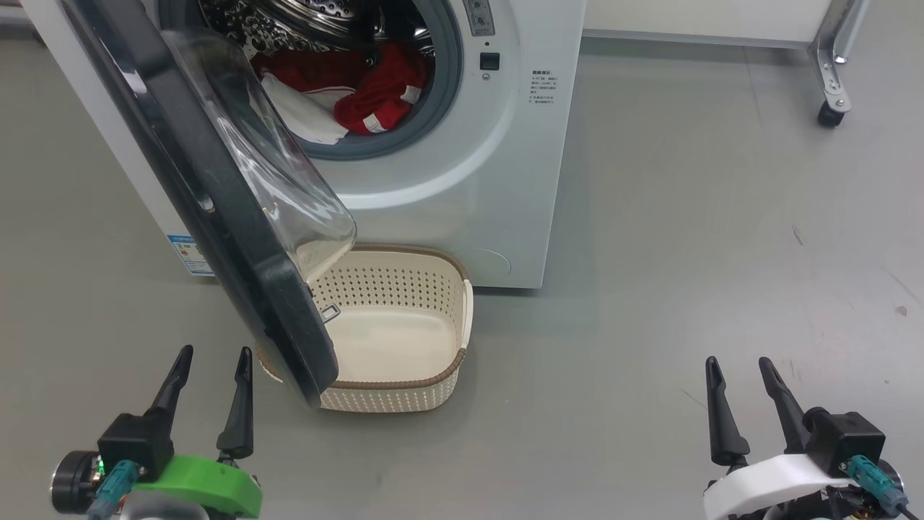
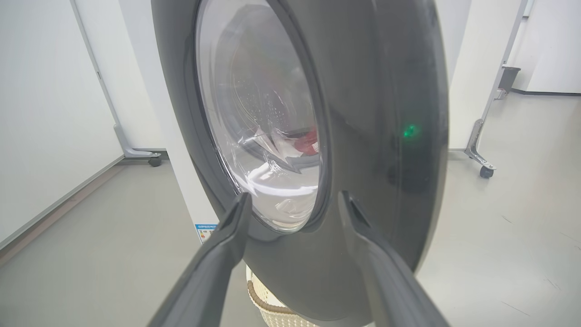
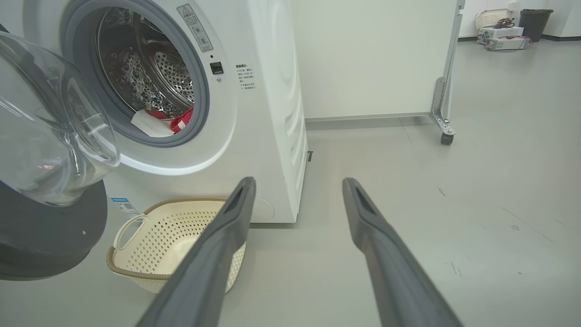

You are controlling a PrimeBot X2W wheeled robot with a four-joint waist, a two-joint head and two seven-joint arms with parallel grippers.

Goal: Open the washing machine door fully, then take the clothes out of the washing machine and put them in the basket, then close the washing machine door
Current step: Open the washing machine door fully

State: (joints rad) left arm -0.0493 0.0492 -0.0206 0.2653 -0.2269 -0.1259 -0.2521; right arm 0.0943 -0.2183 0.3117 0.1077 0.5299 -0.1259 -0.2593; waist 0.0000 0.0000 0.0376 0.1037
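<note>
The washing machine point(image 1: 462, 195) stands white, with a ridged side panel, on a flat grey floor point(image 1: 686, 289). Its round mouth is ringed by a grey rubber gasket point(image 1: 447, 94), and behind that gleams the steel drum point(image 1: 289, 22), dotted with small holes. The clothes point(image 1: 375, 90) lie low in the drum, right at the mouth. They are soft, rumpled red cloth with white stripe trim, and a white panel drapes onto the gasket's lower lip.

The washing machine door point(image 1: 238, 253) is swung out from the machine's left side and shows nearly edge-on from the head. It is a thick, glossy black ring with a clear glass bowl bulging from its inner face. Its lower edge hangs over the left end of the basket point(image 1: 390, 399), which sits on the floor just in front of the machine, below the mouth. The basket is a cream plastic rounded rectangle with rows of small holes in its walls, a brown woven-look band round the rim and a smooth, bare bottom.

The left gripper point(image 1: 217, 349), on a green mount, has its two long, dark, tapering fingers spread apart with nothing between them. In its wrist view they point at the door's shiny outer face, where a small green glint shows. The right gripper point(image 1: 738, 360), on a white mount, is over bare floor well to the right of the basket, its fingers likewise spread and holding nothing.

A blue label sticker point(image 1: 189, 254) sits low on the machine's front.
</note>
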